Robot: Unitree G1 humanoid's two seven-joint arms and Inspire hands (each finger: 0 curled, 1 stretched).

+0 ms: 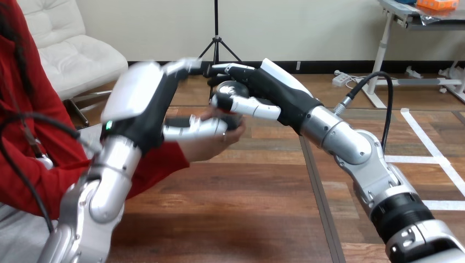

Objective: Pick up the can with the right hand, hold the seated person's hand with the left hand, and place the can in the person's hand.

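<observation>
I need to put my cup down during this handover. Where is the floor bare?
Bare wood of the floor lies below the hands, between the left arm and the right forearm. It is crowded above, where the left robot hand, the person's hand, the can and the right robot hand cluster.

We find no lettering, label, brand, number or sign that can be read. The can (pixel 229 92) shows us only a dark, glossy face, and any print on it is too small or blurred to tell.
</observation>
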